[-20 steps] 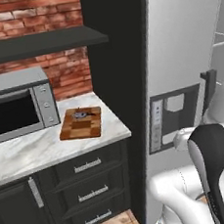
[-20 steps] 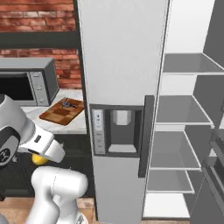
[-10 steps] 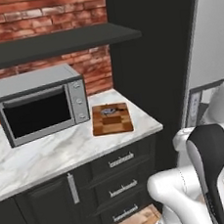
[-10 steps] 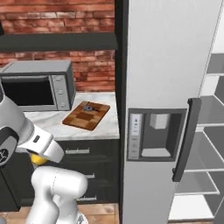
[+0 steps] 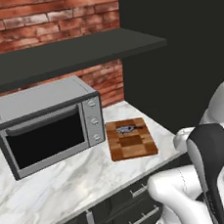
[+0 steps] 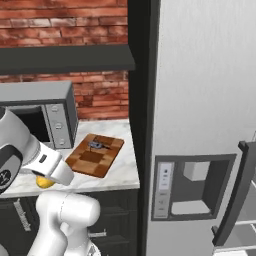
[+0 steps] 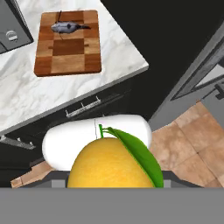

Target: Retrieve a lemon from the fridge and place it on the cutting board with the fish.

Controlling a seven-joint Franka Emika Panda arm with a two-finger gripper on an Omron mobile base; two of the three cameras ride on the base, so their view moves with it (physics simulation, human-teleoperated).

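Lemon [image 7: 111, 164] is sitting pinched between the jaws of the gripper [image 6: 49, 178], being carried low off the counter's edge, with the cutting board [image 7: 68, 43] and its fish [image 7: 67, 27] lying well ahead for placing.

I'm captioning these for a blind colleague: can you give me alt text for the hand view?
A yellow lemon with a green leaf fills the lower foreground, close to the camera. Beyond it, a checkered wooden cutting board lies on a white marble counter, with a small grey-blue fish at the board's far end. Dark drawers and tiled floor show below.
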